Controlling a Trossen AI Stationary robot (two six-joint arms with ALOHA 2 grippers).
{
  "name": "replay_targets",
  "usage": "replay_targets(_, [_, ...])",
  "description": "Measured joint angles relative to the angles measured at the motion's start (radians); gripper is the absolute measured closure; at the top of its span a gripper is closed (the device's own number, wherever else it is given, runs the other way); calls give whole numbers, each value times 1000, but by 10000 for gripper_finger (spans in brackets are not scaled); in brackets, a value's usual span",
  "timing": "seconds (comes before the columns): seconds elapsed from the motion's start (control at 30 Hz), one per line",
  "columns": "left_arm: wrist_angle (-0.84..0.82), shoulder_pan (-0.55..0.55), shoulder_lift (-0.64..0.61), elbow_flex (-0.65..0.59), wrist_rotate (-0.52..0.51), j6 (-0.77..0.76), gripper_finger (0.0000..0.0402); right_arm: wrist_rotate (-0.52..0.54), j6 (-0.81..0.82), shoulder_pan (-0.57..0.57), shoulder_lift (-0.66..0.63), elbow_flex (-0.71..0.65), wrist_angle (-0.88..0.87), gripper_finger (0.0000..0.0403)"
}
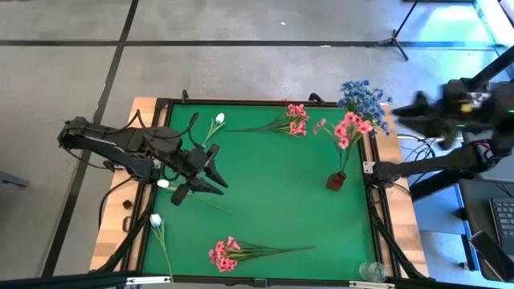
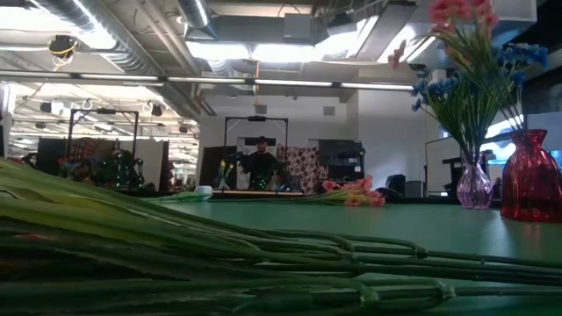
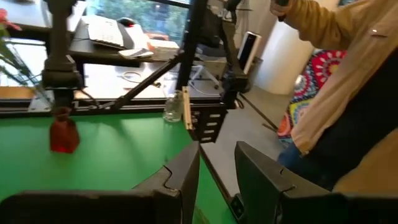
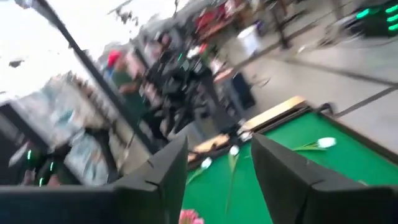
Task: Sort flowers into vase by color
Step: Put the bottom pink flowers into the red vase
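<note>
The left tool (image 1: 215, 170) hangs over the green counter (image 1: 265, 209). Its two fingers are partly apart, and I see nothing between them. Just beside it, a little behind its fingers, lies a white flower (image 1: 163, 184). The thin green stem runs under the tool.

I think the job now is to pick up this white flower. To do it well, the tool should turn and go down over the stem, not the soft white bud. It should close on the stem near the middle so the flower does not tip. The stem is thin and lies flat, so the fingers must reach right down to the counter.

Far ahead of the tool stands the red vase (image 1: 336, 181) with pink flowers (image 1: 349, 128) in it. White does not belong there.

The right tool (image 4: 217, 149) is moving fast off past that side of the counter, its fingers apart and empty.
</note>
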Motion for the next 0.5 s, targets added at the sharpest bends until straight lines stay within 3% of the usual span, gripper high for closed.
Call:
replay_targets(0.23, [-7, 0, 0, 0, 40, -4, 301, -237, -123, 1, 301, 18, 182, 246])
replay_targets(0.37, [-14, 0, 0, 0, 42, -7, 301, -330, -159, 8, 403, 70, 247, 246])
replay_targets(0.5, [-15, 0, 0, 0, 41, -9, 301, -356, -185, 103, 482, 88, 373, 246])
